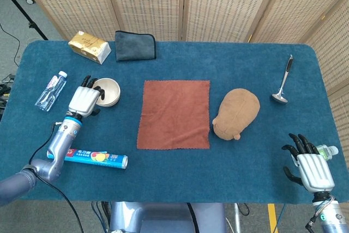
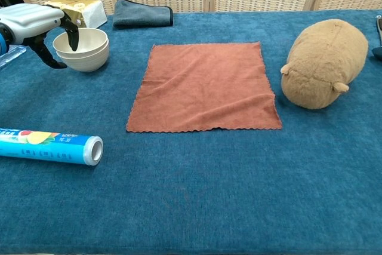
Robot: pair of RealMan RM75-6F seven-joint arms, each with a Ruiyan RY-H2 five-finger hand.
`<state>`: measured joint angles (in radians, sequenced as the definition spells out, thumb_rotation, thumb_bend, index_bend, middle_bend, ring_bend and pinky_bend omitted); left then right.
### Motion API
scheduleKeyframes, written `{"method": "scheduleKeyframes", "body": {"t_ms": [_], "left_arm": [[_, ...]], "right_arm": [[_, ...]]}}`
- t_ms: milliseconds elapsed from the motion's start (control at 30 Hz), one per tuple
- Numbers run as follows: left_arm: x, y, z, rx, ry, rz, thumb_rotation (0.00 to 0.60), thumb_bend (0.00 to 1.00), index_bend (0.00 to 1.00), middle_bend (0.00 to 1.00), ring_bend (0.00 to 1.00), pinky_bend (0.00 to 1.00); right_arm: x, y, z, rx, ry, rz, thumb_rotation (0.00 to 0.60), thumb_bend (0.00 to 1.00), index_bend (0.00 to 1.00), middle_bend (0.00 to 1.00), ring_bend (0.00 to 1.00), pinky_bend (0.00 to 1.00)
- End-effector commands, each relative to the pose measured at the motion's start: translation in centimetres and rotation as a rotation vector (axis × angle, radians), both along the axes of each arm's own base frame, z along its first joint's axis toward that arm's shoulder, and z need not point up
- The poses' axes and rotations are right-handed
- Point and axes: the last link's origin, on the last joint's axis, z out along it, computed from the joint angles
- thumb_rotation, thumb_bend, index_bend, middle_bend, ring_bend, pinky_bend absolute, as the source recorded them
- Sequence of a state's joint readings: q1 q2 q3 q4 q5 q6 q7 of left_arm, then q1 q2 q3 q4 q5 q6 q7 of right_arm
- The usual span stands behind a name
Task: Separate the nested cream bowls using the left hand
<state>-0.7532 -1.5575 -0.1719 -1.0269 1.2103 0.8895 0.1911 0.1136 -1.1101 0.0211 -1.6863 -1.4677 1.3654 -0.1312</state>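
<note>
Nested cream bowls (image 2: 82,48) immediately right of silver left hand (image 2: 33,16), fingers (image 2: 73,34) hooked over near rim, grip unconfirmed.

I see the nested bowls (image 1: 109,91) at the left of the table (image 1: 174,186), with my left hand (image 1: 83,100) just beside them on their left and one finger dipping inside the top bowl. A cloth (image 1: 174,114) lies in the middle, a plush toy (image 1: 236,113) to its right, and a ladle (image 1: 283,82) further right and farther back. A water bottle (image 1: 51,90) lies left of the bowls, a foil roll (image 1: 96,158) near me, and a packet (image 1: 89,46) and folded cloth (image 1: 135,46) at the far edge.
</note>
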Motion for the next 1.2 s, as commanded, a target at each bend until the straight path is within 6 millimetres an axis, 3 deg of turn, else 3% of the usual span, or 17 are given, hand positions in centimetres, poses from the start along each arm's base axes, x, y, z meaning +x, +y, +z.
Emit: {"method": "scheduleKeyframes", "body": {"t_ms": [33,233,800,1200], "left_arm": [[0.09,0.02,-0.06,-0.001,-0.002,-0.005,0.6,0.33,0.52,0.45,0.12,0.03],[0.12,0.03,-0.25,-0.008,-0.004,-0.007,0.6,0.4,0.53,0.45,0.12,0.03],[0.39,-0.16,-0.11,-0.014,-0.018,-0.009,0.6,0.4,0.54,0.45,0.12,0.03],[0.34,-0.37,-0.21,-0.004,-0.005,-0.005,0.6,0.48,0.59,0.48,0.14,0.02]], "right_arm": [[-0.02,-0.01,-0.02,0.001,0.001,-0.001,0.6,0.35,0.31,0.09,0.02,0.17],[-0.07,-0.05,-0.05,0.001,0.001,-0.003,0.6,0.35,0.31,0.09,0.02,0.17],[-0.05,-0.04,-0.02,0.001,-0.001,-0.004,0.6,0.36,0.31,0.09,0.02,0.17],[0.19,0.05,0.33,-0.011,-0.007,0.004,0.6,0.36,0.31,0.09,0.01,0.17]]}}
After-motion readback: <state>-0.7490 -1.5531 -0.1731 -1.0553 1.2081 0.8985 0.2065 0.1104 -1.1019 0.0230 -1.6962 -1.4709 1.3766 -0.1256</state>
